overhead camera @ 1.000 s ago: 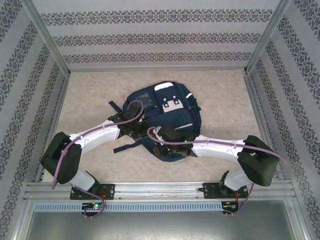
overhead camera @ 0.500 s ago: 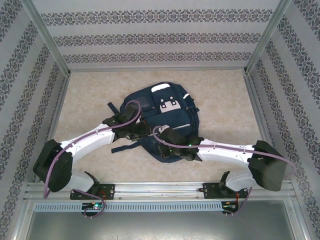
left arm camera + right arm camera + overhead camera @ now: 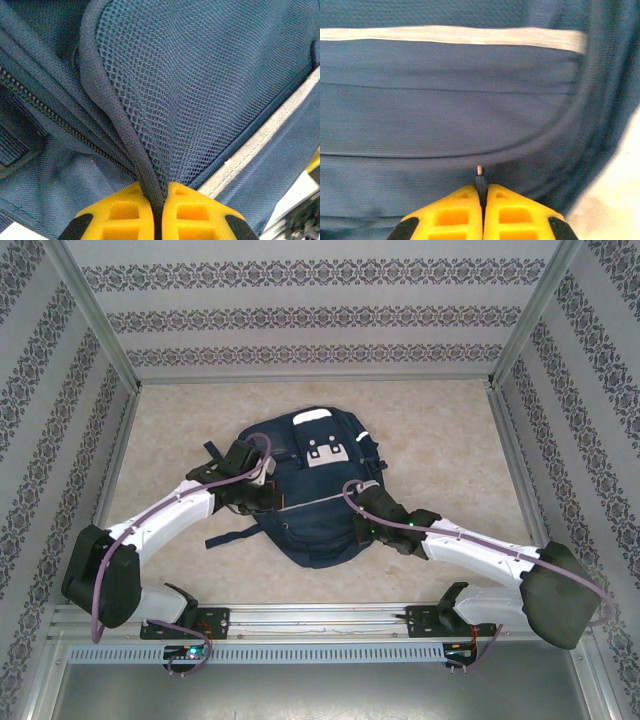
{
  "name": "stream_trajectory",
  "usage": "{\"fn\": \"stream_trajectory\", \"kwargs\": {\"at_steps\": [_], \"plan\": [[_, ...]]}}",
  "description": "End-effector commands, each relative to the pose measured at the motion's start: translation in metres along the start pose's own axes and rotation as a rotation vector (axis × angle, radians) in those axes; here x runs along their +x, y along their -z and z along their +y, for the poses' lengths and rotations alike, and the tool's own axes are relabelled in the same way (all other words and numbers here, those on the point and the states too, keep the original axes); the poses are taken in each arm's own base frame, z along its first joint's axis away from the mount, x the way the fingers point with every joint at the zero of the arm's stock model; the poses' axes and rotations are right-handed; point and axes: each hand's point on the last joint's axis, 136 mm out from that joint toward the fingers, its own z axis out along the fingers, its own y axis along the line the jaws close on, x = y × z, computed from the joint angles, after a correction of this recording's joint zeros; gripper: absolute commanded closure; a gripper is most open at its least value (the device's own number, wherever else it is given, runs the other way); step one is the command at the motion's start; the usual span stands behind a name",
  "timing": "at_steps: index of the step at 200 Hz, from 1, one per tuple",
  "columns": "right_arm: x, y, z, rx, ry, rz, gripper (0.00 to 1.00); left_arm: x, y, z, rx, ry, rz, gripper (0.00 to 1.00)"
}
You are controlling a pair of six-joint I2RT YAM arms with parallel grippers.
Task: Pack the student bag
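Note:
The student bag (image 3: 312,532), a dark navy backpack with white patches, lies flat in the middle of the table. My left gripper (image 3: 264,496) sits at the bag's left side. In the left wrist view it (image 3: 160,194) is shut on the dark bound edge (image 3: 112,105) of a mesh pocket. My right gripper (image 3: 363,517) rests on the bag's right side. Its yellow fingers (image 3: 451,212) are shut on a small dark zipper pull (image 3: 480,181), below a white stripe (image 3: 450,34).
A loose strap (image 3: 226,537) trails off the bag to the left. The beige marbled tabletop (image 3: 450,440) is bounded by patterned walls and metal frame posts (image 3: 100,330). An aluminium rail (image 3: 320,618) with both arm bases runs along the near edge.
The right gripper has shut on the zipper pull and moved right along the bag, its arm drawing back. The left arm has swung left, and the bag has shifted left with it.

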Motion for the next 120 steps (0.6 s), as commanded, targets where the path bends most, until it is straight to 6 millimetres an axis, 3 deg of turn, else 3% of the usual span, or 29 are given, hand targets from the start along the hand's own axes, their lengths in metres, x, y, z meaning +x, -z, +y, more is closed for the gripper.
{"fn": "stream_trajectory", "kwargs": {"at_steps": [1, 33, 47, 63, 75, 89, 99, 120], "plan": [[0.009, 0.003, -0.035, 0.125, 0.027, 0.022, 1.0, 0.001, 0.02, 0.025, -0.063, -0.125, 0.064, 1.0], [0.011, 0.003, -0.009, 0.006, 0.098, 0.037, 1.0, -0.034, 0.021, 0.053, -0.118, -0.103, 0.049, 1.0], [0.013, 0.002, 0.009, -0.03, 0.164, 0.039, 1.0, -0.059, 0.016, 0.063, -0.166, -0.071, 0.027, 0.86], [0.013, -0.002, 0.035, -0.083, 0.213, 0.045, 1.0, -0.084, 0.01, 0.068, -0.179, -0.006, 0.02, 0.81], [0.012, -0.004, 0.059, -0.141, 0.239, 0.048, 1.0, -0.095, 0.009, 0.069, -0.195, 0.066, 0.021, 0.71], [0.008, -0.005, 0.084, -0.185, 0.274, 0.043, 1.0, -0.095, 0.019, 0.072, -0.255, 0.173, 0.032, 0.67], [0.006, -0.006, 0.099, -0.208, 0.302, 0.041, 1.0, -0.089, 0.026, 0.069, -0.26, 0.208, 0.02, 0.59], [-0.001, -0.008, 0.121, -0.24, 0.338, 0.035, 1.0, -0.061, 0.04, 0.071, -0.257, 0.259, -0.017, 0.46]]}}
